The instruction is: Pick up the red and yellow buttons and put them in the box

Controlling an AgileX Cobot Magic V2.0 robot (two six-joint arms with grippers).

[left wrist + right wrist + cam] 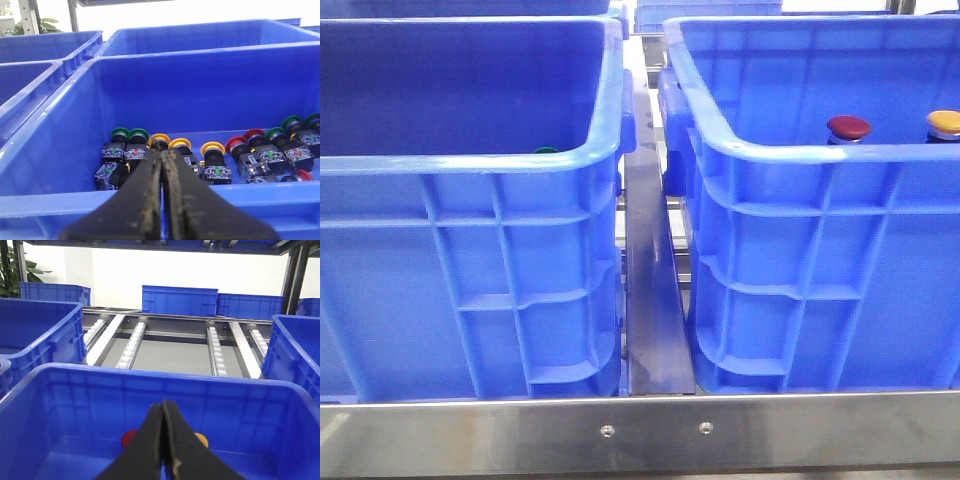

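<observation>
Red button [848, 127] and yellow button [945, 123]: seen standing in right bin [790, 150], judged light, rigid, slick-domed, best gripped below the cap at the neck; left gripper [162, 150] and right gripper [164, 410] both clenched, nothing held.

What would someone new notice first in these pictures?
Two big blue crates fill the front view, left crate and right crate. A red button and yellow button peek over the right one's rim. The left wrist view shows a row of push buttons beyond the shut left gripper.
</observation>
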